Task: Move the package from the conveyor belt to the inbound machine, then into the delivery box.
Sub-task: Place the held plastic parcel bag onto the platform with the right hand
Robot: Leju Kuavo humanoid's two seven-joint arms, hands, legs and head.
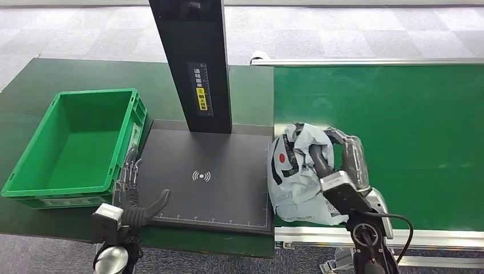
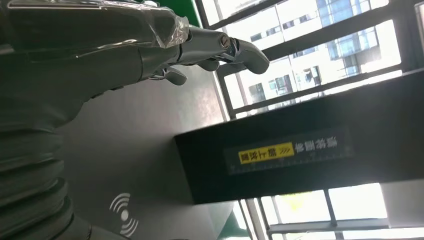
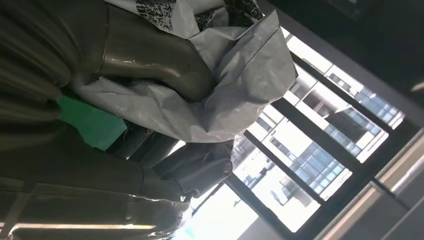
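**Package gripped at the belt's near-left corner, scan plate just to its left**

Crumpled grey-white package [image 1: 297, 171] held above the green conveyor belt [image 1: 411, 125], at its left end and near the right edge of the inbound machine's black plate [image 1: 205, 177]. No clear long axis: bunched into a rough lump, somewhat taller than wide in the head view. Clasped by the right robot hand [image 1: 342, 162], thumb pressed into the folds on one side, darker fingers [image 3: 165, 150] wrapped beneath the film on the other, as the right wrist view confirms. Right arm plainly the nearer one, reaching in from the package's right and near side. Likely next: a short carry leftward, over the plate's edge toward the wireless mark [image 1: 201, 176], staying clear of the black post [image 1: 194, 63]. Left robot hand [image 1: 134, 191] empty, fingers apart, hovering at the plate's near-left corner beside the green delivery box [image 1: 34, 171]. Box further left on the dark green worktop [image 1: 34, 85], well apart from the package.
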